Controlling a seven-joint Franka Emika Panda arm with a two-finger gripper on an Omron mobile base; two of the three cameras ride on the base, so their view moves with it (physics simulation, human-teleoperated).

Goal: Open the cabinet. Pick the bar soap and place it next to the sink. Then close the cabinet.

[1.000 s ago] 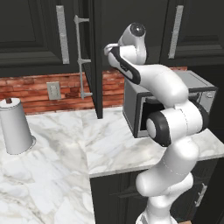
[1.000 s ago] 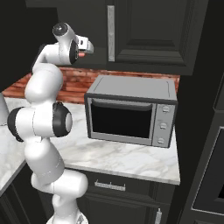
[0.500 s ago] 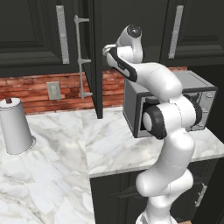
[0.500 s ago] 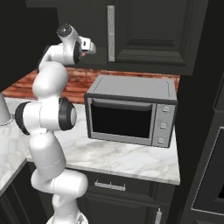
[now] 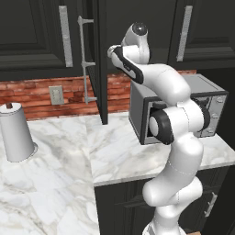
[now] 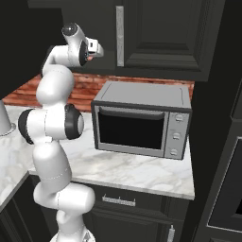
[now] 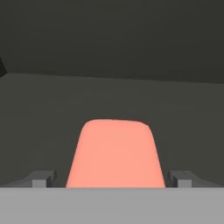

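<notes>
In the hand view the gripper (image 7: 112,183) stands wide, one fingertip (image 7: 41,179) on each side of the bar soap (image 7: 114,153), not closed on it; the salmon-pink bar lies flat on the dark shelf inside the cabinet (image 5: 98,59); that door stands open above the marble table (image 5: 114,151); a microwave (image 6: 142,118) sits beyond.

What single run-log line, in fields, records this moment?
phase: reaching for soap | cabinet: door open | soap: on shelf, between fingers | gripper: open, no grip yet
</notes>
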